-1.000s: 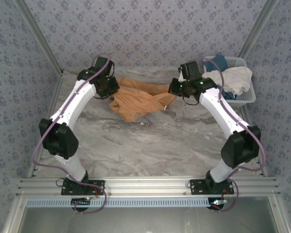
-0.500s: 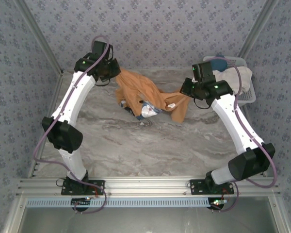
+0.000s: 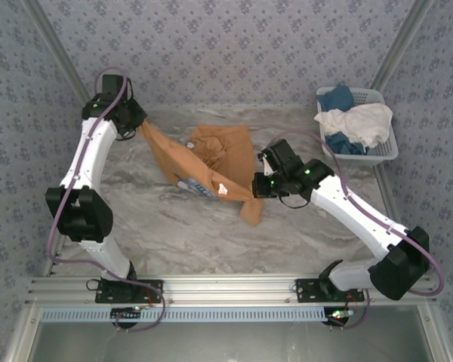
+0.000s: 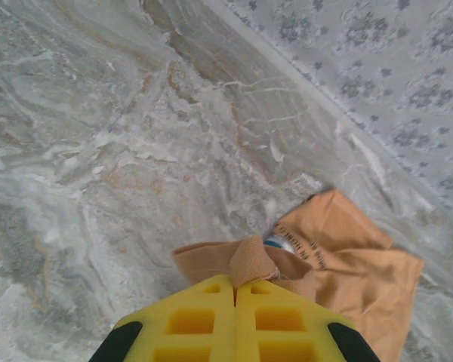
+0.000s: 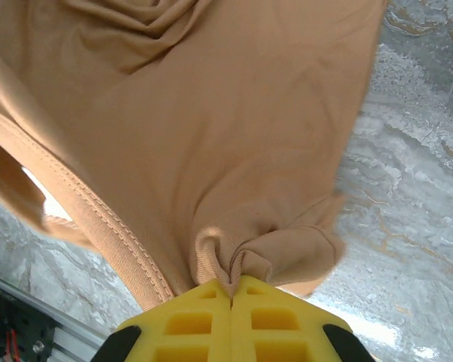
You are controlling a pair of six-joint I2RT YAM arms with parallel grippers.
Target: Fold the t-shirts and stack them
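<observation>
The orange-tan t-shirt (image 3: 211, 162) is stretched over the marble worktop (image 3: 211, 241), apparently to spread it for folding. The left pincer (image 4: 235, 280), far left, is clamped on one edge, and the right pincer (image 5: 232, 281), nearer centre, on a bunched hem. The shirt's dark lettering (image 4: 298, 243) is too small to read. The other shirts (image 3: 355, 122) wait in the basket (image 3: 381, 157), far right.

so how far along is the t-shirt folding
Done: nothing folded or stacked yet. In hand: the orange-tan cloth t-shirt spans between the left pincer and right pincer, both shut on it. Left: folding it, then the white cloth shirt and blue cloth shirts lying in the white plastic lattice basket.
</observation>
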